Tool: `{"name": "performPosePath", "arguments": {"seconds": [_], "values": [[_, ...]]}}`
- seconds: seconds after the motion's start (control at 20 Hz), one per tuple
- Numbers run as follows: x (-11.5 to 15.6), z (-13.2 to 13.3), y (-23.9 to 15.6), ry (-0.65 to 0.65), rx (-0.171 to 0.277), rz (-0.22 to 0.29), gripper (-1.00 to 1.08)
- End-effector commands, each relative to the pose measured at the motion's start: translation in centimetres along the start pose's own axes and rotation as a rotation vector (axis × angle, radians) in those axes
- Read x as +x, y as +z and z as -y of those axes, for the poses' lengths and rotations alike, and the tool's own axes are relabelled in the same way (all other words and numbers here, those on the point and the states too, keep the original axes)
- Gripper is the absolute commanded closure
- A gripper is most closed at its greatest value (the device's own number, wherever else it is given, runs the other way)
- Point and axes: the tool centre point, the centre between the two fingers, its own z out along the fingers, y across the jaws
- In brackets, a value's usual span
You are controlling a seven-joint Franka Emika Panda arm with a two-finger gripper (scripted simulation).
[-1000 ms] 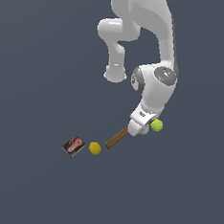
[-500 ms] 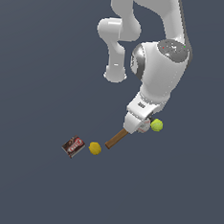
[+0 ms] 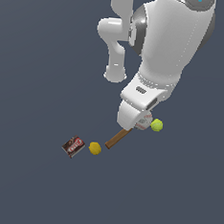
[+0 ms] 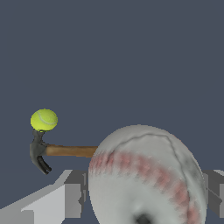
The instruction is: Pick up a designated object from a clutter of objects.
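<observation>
The white baseball (image 4: pixel 146 175) with red stitching fills the wrist view, held between my two grey fingers (image 4: pixel 74 194). My gripper (image 4: pixel 144 199) is shut on it, up off the floor. In the exterior view the baseball (image 3: pixel 145 121) peeks out under the white hand, and the gripper (image 3: pixel 141 121) is mostly hidden by that hand. The rest of the clutter lies below: the wooden-handled hammer (image 3: pixel 116 139), the yellow-green tennis ball (image 3: pixel 156 125), the lemon (image 3: pixel 95 148) and the brown-red box (image 3: pixel 73 146).
In the wrist view the tennis ball (image 4: pixel 43 119) rests against the dark hammer head (image 4: pixel 38 155), well below the gripper. The floor is a plain dark grey surface (image 3: pixel 42 55). The arm's base (image 3: pixel 115 73) stands behind the clutter.
The hand has risen from the hammer head with the baseball in its fingers and looms larger in the exterior view. The hammer, tennis ball, lemon and box have stayed put.
</observation>
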Motion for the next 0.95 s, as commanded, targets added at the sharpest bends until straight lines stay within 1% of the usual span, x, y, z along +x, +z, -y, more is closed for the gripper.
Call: {"name": "performPosePath", "arguments": {"seconds": [0.0,0.2,0.45,0.9], "values": [[0.2,-1.1,-2.0,0.000,-0.001,0.000,1.08],[0.5,-2.4,-4.2,0.000,-0.001,0.000,1.08],[0.7,-3.4,-6.0,0.000,-0.002,0.001,1.08],[1.0,-4.1,-7.1,0.001,-0.002,0.001,1.08]]}}
